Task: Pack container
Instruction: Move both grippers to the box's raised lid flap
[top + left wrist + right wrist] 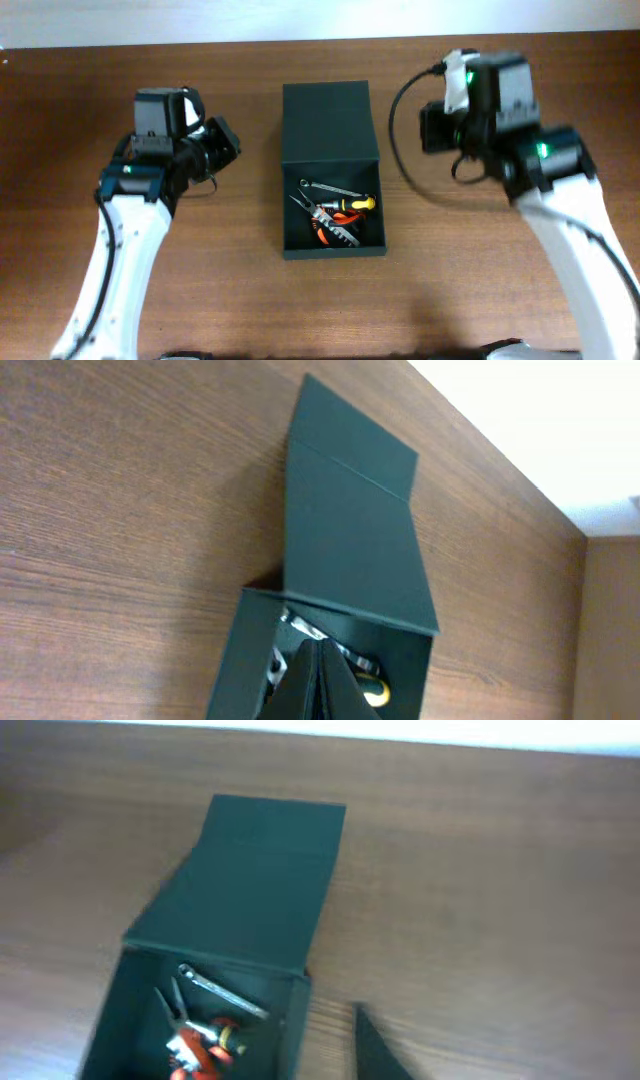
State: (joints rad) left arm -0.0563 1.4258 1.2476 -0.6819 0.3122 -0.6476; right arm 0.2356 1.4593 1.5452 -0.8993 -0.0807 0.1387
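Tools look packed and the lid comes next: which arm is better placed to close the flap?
Left, probably. Its view shows the left gripper aimed at the dark green-black rigid box with its flap lid laid back; the right gripper points beside it.

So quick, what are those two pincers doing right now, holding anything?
Left pincer: closed, holding nothing.
Right pincer: nearly closed, holding nothing; only a sliver of it shows in its own wrist view.
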